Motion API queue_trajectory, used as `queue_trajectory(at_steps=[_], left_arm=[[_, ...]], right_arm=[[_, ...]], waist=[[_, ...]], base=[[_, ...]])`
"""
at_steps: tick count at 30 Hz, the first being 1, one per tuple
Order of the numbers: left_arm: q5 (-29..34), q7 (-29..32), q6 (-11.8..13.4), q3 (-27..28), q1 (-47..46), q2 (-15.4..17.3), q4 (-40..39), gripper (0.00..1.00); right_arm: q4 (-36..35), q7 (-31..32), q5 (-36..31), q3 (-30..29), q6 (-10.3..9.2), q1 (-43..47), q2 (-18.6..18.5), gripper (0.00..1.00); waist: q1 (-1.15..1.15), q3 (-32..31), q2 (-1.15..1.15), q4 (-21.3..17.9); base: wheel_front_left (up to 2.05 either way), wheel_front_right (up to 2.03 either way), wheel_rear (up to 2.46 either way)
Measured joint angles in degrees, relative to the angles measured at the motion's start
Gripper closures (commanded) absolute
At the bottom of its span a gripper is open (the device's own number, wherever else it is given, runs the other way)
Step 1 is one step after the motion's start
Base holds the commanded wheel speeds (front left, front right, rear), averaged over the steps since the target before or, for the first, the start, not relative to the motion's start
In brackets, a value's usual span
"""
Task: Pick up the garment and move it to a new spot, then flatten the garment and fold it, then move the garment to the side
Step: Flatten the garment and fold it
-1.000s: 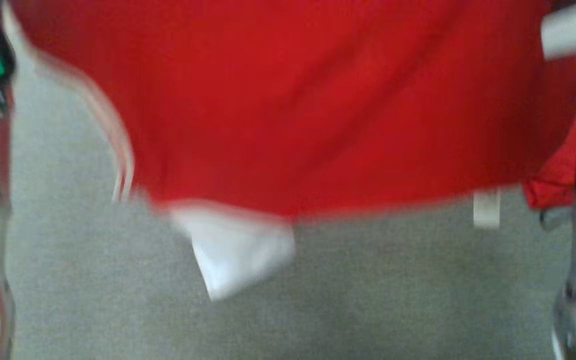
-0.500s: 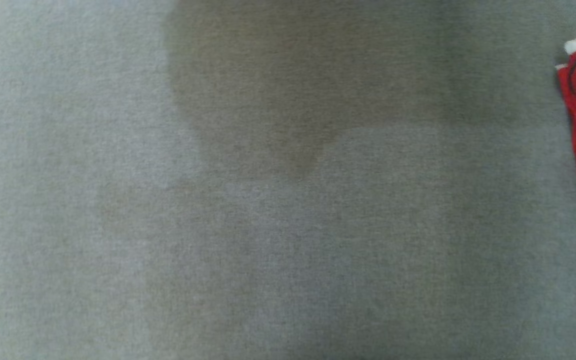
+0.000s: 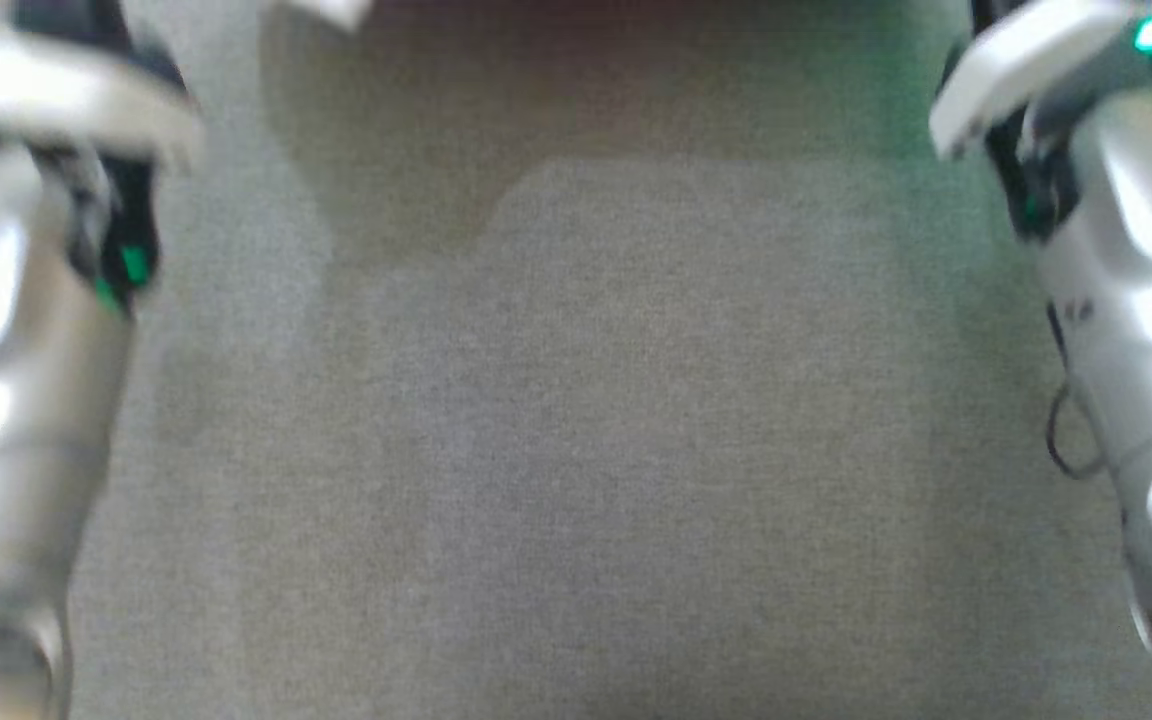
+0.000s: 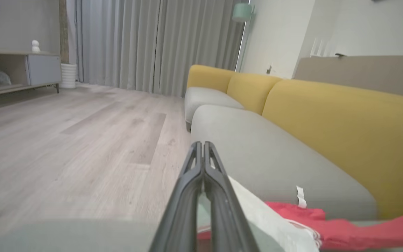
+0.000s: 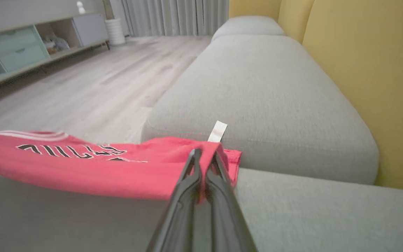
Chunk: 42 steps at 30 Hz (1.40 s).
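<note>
The garment (image 5: 82,164) is a red jersey with dark lettering and white trim. It hangs stretched above the grey sofa cushion (image 5: 268,87). My right gripper (image 5: 205,152) is shut on its red edge, beside a small white label (image 5: 218,131). In the left wrist view my left gripper (image 4: 203,144) is shut, and the garment's white and red cloth (image 4: 268,217) comes out from low between its fingers. In the head view, which is blurred, my left forearm (image 3: 26,350) and right forearm (image 3: 1126,280) flank bare grey cushion (image 3: 576,430), with a scrap of white trim (image 3: 321,10) at the top edge.
Yellow backrests (image 4: 345,122) run along the sofa's far side. A pale wooden floor (image 4: 82,140) lies beside it. A low cabinet (image 5: 30,45) and grey curtains (image 4: 152,45) stand further off, and a second grey seat (image 4: 208,98) continues the sofa.
The head camera has swung. A second ago the red garment filled the upper head view. Now the view holds bare cushion between both forearms, with only white trim at the top.
</note>
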Motion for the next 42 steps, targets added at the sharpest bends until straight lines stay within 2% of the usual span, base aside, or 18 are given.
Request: queue_trajectory(at_steps=[6,12,13,17,19,25,31,36,42], left_arm=[[-4.3,1.3,-0.2,-9.1,14.7,5.6,-9.2,1.0],[-10.3,8.4,-0.4,-15.6,25.8,12.6,-19.1,1.0],[-12.1,10.6,-0.4,-17.1,29.2,14.8,-22.7,1.0],[-15.4,14.2,-0.4,-17.5,34.2,19.1,-28.3,1.0],[-16.0,14.8,-0.3,-17.6,35.2,20.0,-29.7,1.0],[-19.6,18.5,2.7,-18.2,42.1,23.4,-39.3,1.0],[-22.5,21.5,4.0,-19.8,48.3,26.9,-47.6,1.0],[-25.0,22.7,5.5,-20.0,52.2,29.9,-52.8,1.0],[-25.0,21.1,7.0,-18.5,51.7,29.5,-52.6,1.0]], right_arm=[[-2.6,5.2,6.3,10.8,-0.01,8.5,-4.8,1.0],[-11.4,9.7,15.8,19.7,-0.01,18.2,-10.2,1.0],[-14.2,10.8,18.4,21.5,0.0,21.4,-12.5,1.0],[-19.3,12.2,23.0,23.6,0.0,26.6,-16.2,1.0],[-20.5,12.6,24.1,23.9,-0.01,27.8,-16.9,1.0],[-27.1,14.5,29.0,24.6,-0.01,34.8,-20.1,1.0],[-32.9,16.7,31.7,23.8,0.0,41.6,-22.3,1.0],[-38.4,19.3,33.2,19.8,0.0,48.0,-23.8,1.0],[-41.4,20.7,31.8,13.9,0.0,50.4,-22.8,1.0]], waist=[[-0.01,-4.8,0.0,0.0],[-0.02,-11.0,0.01,-0.2],[-0.02,-13.1,0.01,-0.2],[-0.02,-17.0,0.01,-0.2],[-0.02,-17.8,0.01,-0.2],[-0.01,-22.0,0.01,-0.2],[0.0,-24.2,0.01,-0.6],[0.0,-24.7,0.01,-1.2],[0.0,-23.5,0.01,-1.5]], base=[[0.0,0.0,0.0],[0.0,0.0,0.0],[0.0,0.0,0.0],[0.0,0.0,0.0],[0.0,0.0,0.0],[0.0,0.0,0.0],[0.0,0.0,0.0],[0.0,0.0,0.0],[0.0,0.0,0.0]])
